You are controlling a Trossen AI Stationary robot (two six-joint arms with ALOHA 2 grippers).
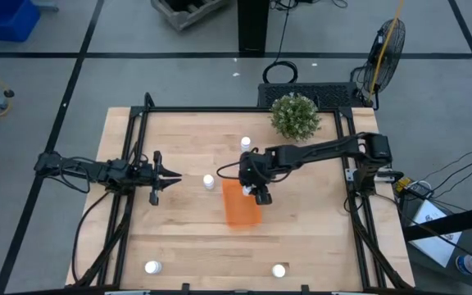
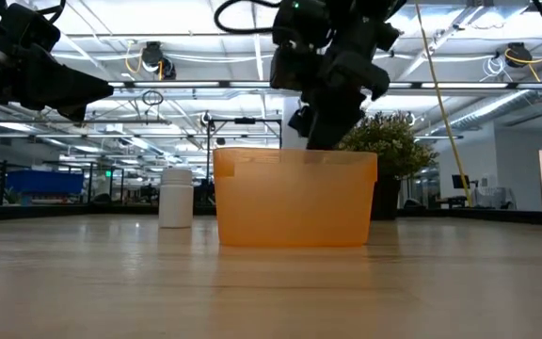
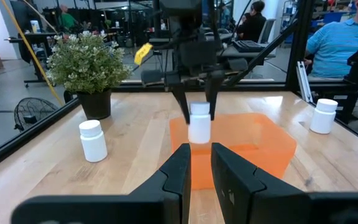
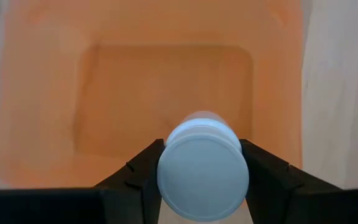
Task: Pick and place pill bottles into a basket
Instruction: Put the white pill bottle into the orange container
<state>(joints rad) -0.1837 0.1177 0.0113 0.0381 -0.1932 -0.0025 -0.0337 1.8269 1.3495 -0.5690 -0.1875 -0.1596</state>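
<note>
The orange tray [image 1: 238, 211] lies mid-table and also shows in the low view [image 2: 294, 200]. My right gripper [image 1: 260, 194] is shut on a white pill bottle [image 3: 199, 126] over the tray's far right part. My left gripper [image 1: 177, 176] hovers left of the tray and is empty, with a narrow gap between its fingers. Four more bottles stand upright on the table: one left of the tray [image 1: 209, 181], one near the plant [image 1: 246, 142], and two near the front edge [image 1: 152, 266] [image 1: 279, 270]. My right gripper pinches the bottle's cap end [image 4: 166, 177] between its two fingers [image 4: 143, 169], one on each side. The fingers point down from above. The bottle hangs upright, cap up, over the tray's inside [image 4: 166, 87]. I cannot tell whether its base touches the tray floor.
A green potted plant [image 1: 294, 116] stands at the far right of the table. A dark frame [image 1: 138, 111] runs around the table. People sit beyond the table in the left wrist view [image 3: 347, 37]. Bare wood lies between the tray and the front bottles.
</note>
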